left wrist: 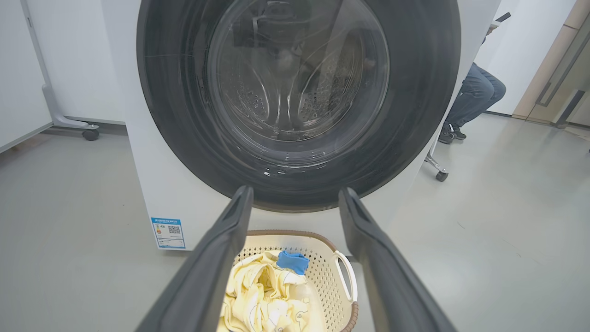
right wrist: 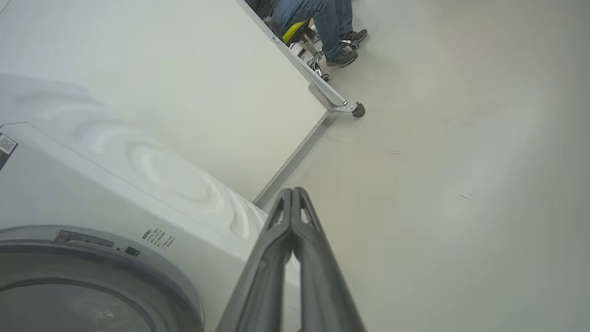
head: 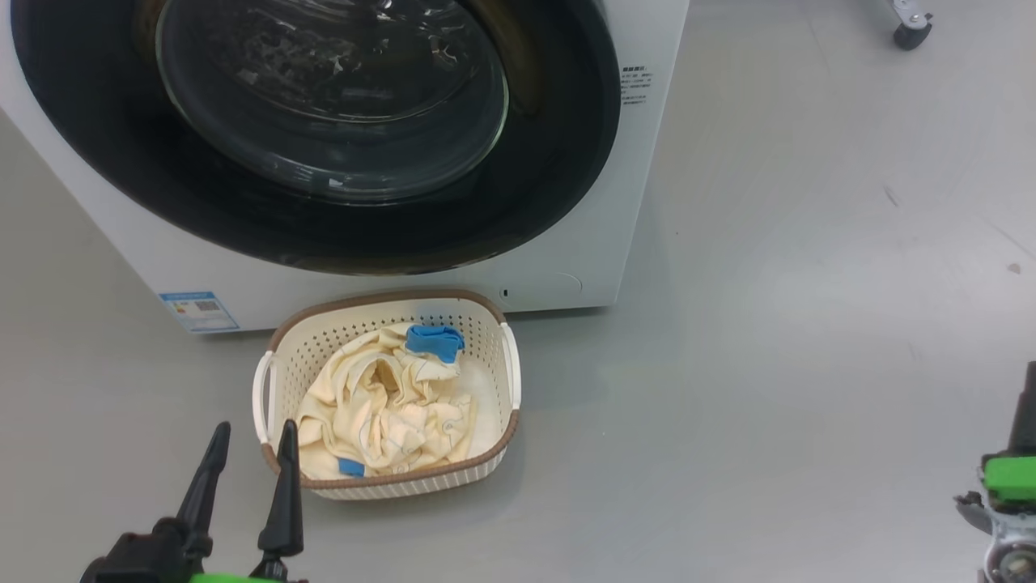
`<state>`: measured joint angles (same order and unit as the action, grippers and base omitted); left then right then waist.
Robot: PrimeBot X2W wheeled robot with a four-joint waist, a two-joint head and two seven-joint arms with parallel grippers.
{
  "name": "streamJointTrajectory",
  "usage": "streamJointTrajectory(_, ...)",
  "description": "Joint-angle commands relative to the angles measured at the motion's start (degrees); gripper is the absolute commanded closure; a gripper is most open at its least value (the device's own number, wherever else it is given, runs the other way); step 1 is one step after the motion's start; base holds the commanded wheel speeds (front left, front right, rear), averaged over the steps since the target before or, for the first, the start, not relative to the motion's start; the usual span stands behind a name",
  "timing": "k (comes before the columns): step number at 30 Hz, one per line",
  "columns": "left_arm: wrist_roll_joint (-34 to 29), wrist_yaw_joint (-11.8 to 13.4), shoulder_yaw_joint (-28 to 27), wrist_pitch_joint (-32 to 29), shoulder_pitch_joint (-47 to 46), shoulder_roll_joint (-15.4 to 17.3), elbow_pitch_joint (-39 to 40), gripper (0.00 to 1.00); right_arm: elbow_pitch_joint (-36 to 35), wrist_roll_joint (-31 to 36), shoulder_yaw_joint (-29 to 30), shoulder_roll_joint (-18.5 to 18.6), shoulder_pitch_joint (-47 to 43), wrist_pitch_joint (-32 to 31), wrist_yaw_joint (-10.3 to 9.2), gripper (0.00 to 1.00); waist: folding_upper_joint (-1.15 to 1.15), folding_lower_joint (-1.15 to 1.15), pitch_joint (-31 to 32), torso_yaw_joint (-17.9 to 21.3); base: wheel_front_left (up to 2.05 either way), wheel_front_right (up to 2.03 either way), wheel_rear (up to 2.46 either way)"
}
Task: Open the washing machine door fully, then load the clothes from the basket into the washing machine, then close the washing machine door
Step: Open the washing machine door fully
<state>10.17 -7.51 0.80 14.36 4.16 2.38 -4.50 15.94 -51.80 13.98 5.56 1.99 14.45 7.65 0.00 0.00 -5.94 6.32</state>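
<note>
The washer (head: 643, 202) stands on a grey floor (head: 809, 324) with its door (head: 558, 146) ajar, the black rim a little off the white front. The steel drum shows through the glass in the left wrist view. A blue sticker (head: 200, 311) sits low on the front.

The basket (head: 388, 296) rests on the floor just before the washer, below the door. The clothes (head: 388, 405) lie heaped inside it, cream fabric with a blue piece (head: 435, 342) at the far side.

The left gripper (head: 252, 433) hangs beside the basket's near left corner with its jaws spread wide and nothing between them. In its wrist view it points at the door's lower rim.

The right gripper (right wrist: 292, 190) is pressed shut on nothing, out over bare floor to the washer's right.

A seated person's legs (left wrist: 474, 94) show beyond the washer.
</note>
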Motion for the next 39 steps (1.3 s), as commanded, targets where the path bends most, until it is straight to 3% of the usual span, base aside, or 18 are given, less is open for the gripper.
streamJointTrajectory(1,-0.3,0.02,-2.09,0.63,-0.63,0.5,2.27,0.0,-0.96,-2.73,-0.85,2.44,2.76,0.55,-0.16,1.0,0.0,0.0,-0.62,-0.2,0.0,0.0,0.0)
streamJointTrajectory(10,-1.05,0.02,-1.63,0.63,-0.94,0.67,4.01,0.0,0.62,-33.95,-2.18,11.26,7.84,-3.07,-0.16,1.0,0.0,0.0,-5.52,-1.93,0.0,0.0,0.0)
streamJointTrajectory(18,-1.98,0.02,-0.8,0.63,-1.95,1.41,5.12,0.0,0.21,-48.37,6.47,12.4,15.69,-17.98,-0.16,1.0,0.0,0.0,-11.21,-4.15,0.0,0.0,0.0)
streamJointTrajectory(28,-3.03,0.02,-1.71,0.63,-1.49,1.42,6.62,0.0,3.6,-52.31,15.73,12.27,26.34,-38.22,-0.16,1.0,0.0,0.0,-15.64,-7.59,0.0,0.0,0.0)
streamJointTrajectory(39,-3.18,0.02,-0.99,0.63,-1.75,1.03,7.51,0.0,5.9,-45.97,16.12,12.63,38.51,-50.46,-0.16,1.0,0.0,0.0,-19.35,-11.7,0.0,0.0,0.0)
